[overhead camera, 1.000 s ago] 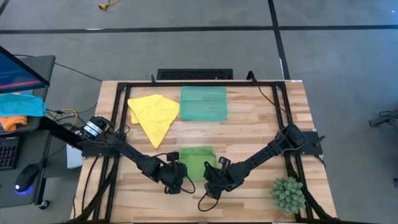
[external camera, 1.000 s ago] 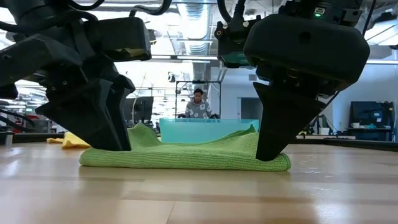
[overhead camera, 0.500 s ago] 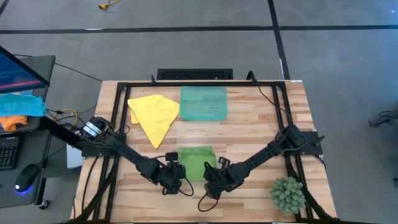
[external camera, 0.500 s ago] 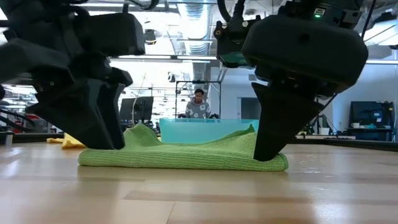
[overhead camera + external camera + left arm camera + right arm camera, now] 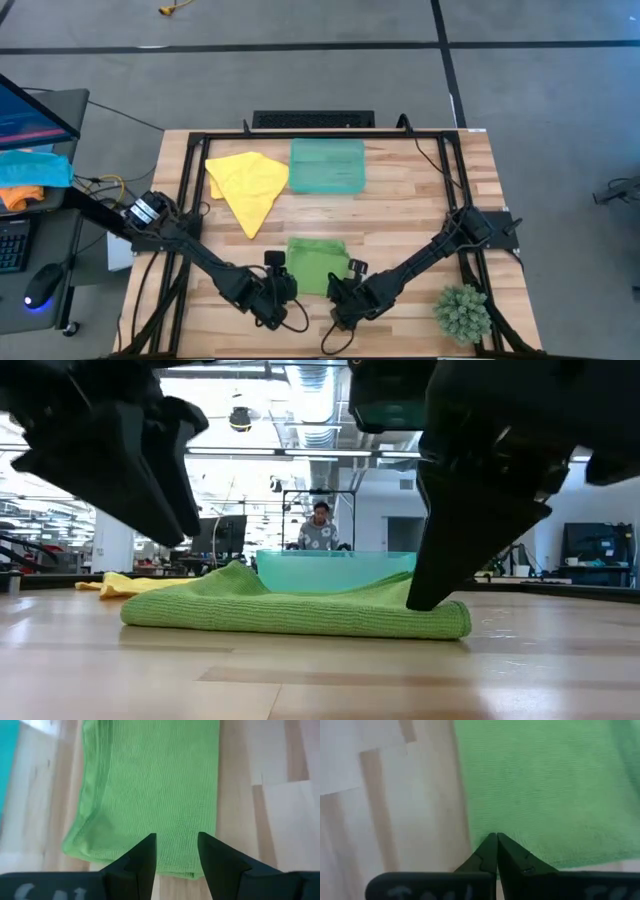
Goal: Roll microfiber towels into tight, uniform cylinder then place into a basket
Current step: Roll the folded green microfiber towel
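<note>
High view: the lime green towel (image 5: 316, 264) lies folded near the middle of the worktop (image 5: 400, 215), toward its front edge. The left claw (image 5: 275, 300) sits just off the towel's front left corner, the right claw (image 5: 340, 305) just off its front right corner. The yellow towel (image 5: 247, 183) lies spread near the back left corner, with the teal basket (image 5: 327, 165) just beside it at the back edge. A small green plant (image 5: 462, 312) stands at the front right corner.

Low view: the green towel (image 5: 290, 610) lies flat on the boards. The left claw is lifted clear above one end, while the right claw's fingers come down onto the other end. The basket (image 5: 335, 570) stands behind the towel, and a person (image 5: 320, 528) shows far off in the room.

Left wrist view: the left claw (image 5: 176, 847) is released, its two fingers parted, hanging over the towel's (image 5: 150, 790) near edge with nothing between them.

Right wrist view: the right claw (image 5: 496, 842) is clenched, fingertips together at the green towel's (image 5: 545, 785) near edge by its corner; whether cloth is pinched I cannot tell.
</note>
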`<state>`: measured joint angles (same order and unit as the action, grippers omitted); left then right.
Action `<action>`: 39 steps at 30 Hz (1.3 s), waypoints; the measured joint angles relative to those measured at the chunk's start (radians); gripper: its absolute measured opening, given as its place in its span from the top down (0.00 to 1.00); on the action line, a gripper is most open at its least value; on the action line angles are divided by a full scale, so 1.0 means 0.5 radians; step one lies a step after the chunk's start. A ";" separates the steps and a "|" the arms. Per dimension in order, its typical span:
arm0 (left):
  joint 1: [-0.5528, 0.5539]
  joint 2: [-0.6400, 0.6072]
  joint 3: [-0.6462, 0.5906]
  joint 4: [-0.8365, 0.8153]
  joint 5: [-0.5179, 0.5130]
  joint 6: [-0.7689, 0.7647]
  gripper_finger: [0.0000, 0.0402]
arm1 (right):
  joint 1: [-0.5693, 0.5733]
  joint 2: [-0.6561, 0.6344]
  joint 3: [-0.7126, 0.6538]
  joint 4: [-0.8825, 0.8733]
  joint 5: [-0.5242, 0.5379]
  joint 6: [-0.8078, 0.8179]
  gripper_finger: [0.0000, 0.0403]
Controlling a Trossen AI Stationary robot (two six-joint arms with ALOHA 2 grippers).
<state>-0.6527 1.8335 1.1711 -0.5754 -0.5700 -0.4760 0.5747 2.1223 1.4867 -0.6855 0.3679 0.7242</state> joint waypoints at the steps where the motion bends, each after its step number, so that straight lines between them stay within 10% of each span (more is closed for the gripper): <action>1: -0.014 -0.001 0.010 -0.009 -0.017 0.014 0.66 | 0.000 0.000 0.007 -0.018 0.030 0.000 0.92; 17: -0.252 -0.001 0.047 -0.053 -0.438 0.354 0.66 | -0.013 -0.118 0.021 -0.063 0.140 -0.051 0.92; 30: -0.416 -0.004 0.296 -0.532 -0.625 0.048 0.66 | 0.407 -0.541 0.024 -0.346 0.914 -0.053 0.94; 39: -0.444 -0.004 0.296 -0.530 -0.588 -0.047 0.66 | 0.647 -0.434 0.016 -0.288 1.030 -0.053 0.92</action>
<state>-0.8749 1.8313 1.3193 -0.8406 -0.8640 -0.4995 0.8981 1.9052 1.4949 -0.8294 0.8828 0.6978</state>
